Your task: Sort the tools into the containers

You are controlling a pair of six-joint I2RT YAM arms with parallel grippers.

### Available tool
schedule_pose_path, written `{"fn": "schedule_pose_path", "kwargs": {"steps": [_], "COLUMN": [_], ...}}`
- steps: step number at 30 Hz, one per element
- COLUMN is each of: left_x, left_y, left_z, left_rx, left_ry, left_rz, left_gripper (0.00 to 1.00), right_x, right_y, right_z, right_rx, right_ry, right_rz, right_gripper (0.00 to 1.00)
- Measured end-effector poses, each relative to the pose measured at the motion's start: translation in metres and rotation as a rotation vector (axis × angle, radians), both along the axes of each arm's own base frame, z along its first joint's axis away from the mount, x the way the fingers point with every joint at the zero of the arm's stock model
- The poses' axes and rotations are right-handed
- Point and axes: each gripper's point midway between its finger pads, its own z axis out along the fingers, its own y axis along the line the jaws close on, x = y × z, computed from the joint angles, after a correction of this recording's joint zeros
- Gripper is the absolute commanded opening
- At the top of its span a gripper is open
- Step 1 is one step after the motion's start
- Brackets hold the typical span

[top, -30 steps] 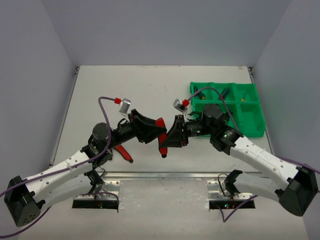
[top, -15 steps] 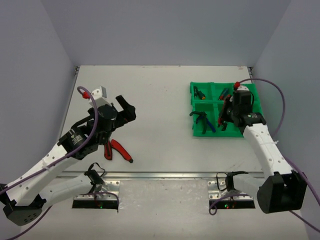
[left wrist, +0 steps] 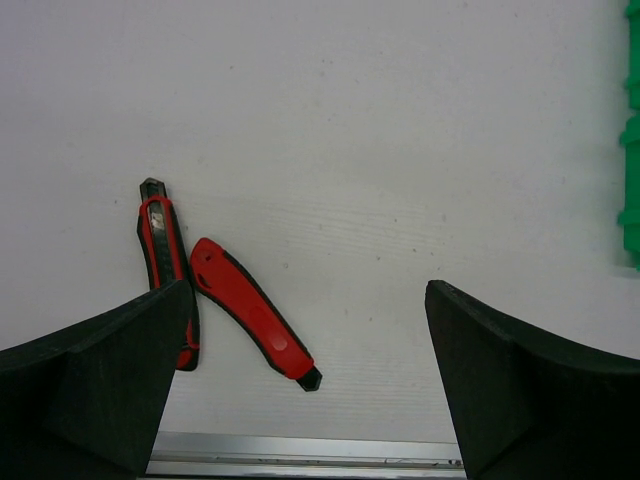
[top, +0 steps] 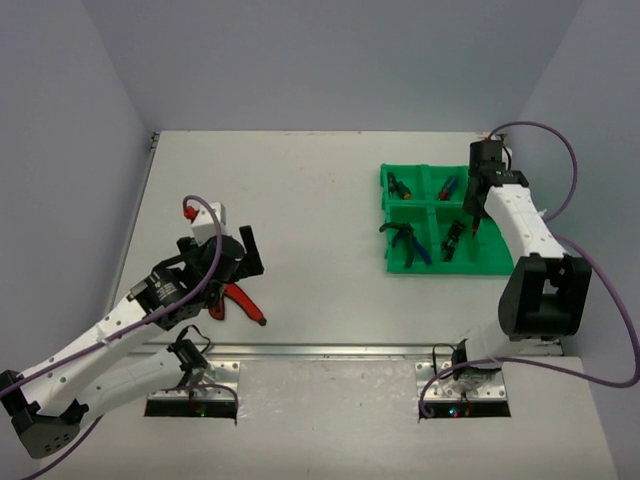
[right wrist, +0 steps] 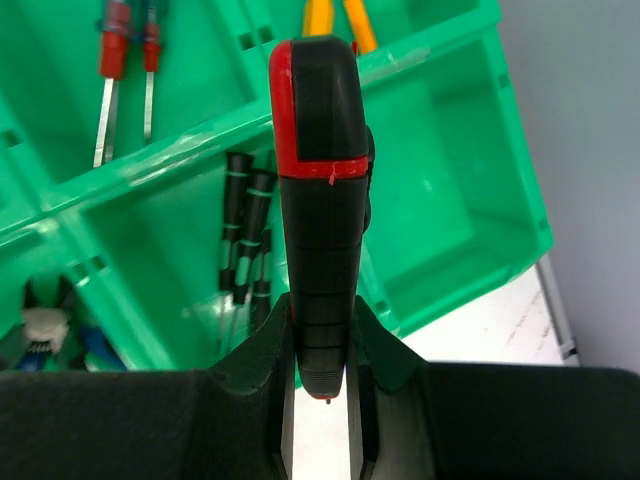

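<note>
Moved since a second ago: both arms, which then met at mid-tabletop over a red-handled tool, now stand well apart, one at each side. Left gripper (top: 250, 255): near the left edge of the tabletop (top: 320, 180), jaws spread wide, holding nothing. Two red-black utility knives: flat on the tabletop by the near edge, at an angle to each other, below and just beside the left gripper, not touched by it. Right gripper (right wrist: 318, 345): over the right end of the tray (top: 420, 268), jaws narrow and clamped on the red-black tool (right wrist: 318, 200), which stands out straight from the fingers above the green dividers; which compartment it hangs over cannot be told. Tray: by the right edge of the tabletop, two rows of three compartments. Contents seen: pliers (top: 405, 240) in the near-left compartment; black screwdrivers (right wrist: 245, 240) in the near-middle one; red screwdrivers (right wrist: 125, 55) in the far-middle one; yellow handles partly visible in the far-right one.
</note>
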Motion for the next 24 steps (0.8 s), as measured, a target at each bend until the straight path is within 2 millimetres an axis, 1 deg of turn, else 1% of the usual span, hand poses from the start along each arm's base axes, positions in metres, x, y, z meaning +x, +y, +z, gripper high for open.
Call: {"fn": "schedule_pose_path", "kwargs": {"steps": [2, 7, 10, 12, 13, 15, 17, 20, 24], "left_x": [-0.001, -0.006, -0.008, -0.008, -0.009, -0.009, -0.009, -0.009, -0.008], "left_y": [0.001, 0.009, 0.011, 0.012, 0.012, 0.012, 0.011, 0.010, 0.010], "left_z": [0.003, 0.018, 0.024, 0.026, 0.027, 0.028, 0.028, 0.027, 0.025], "left_rx": [-0.012, -0.059, -0.077, -0.085, -0.091, -0.095, -0.093, -0.089, -0.076], "left_ry": [-0.014, -0.074, -0.095, -0.104, -0.110, -0.113, -0.110, -0.107, -0.099], "left_rz": [0.001, 0.011, 0.014, 0.014, 0.014, 0.013, 0.009, 0.003, -0.003], "left_gripper": [1.00, 1.00, 1.00, 1.00, 1.00, 1.00, 1.00, 1.00, 1.00], "right_x": [0.001, -0.017, -0.020, -0.022, -0.023, -0.027, -0.029, -0.031, -0.032], "right_y": [-0.011, -0.042, -0.055, -0.057, -0.058, -0.059, -0.060, -0.068, -0.069], "right_z": [-0.008, -0.028, -0.041, -0.052, -0.056, -0.064, -0.066, -0.061, -0.056], "right_rx": [-0.016, -0.022, -0.029, -0.027, -0.027, -0.027, -0.032, -0.071, -0.055], "right_ry": [0.038, 0.145, 0.197, 0.230, 0.248, 0.280, 0.295, 0.301, 0.287], "right_rz": [-0.016, -0.089, -0.119, -0.125, -0.126, -0.130, -0.133, -0.153, -0.171], "right_gripper": [0.00, 0.00, 0.00, 0.03, 0.13, 0.37, 0.68, 0.78, 0.82]}}
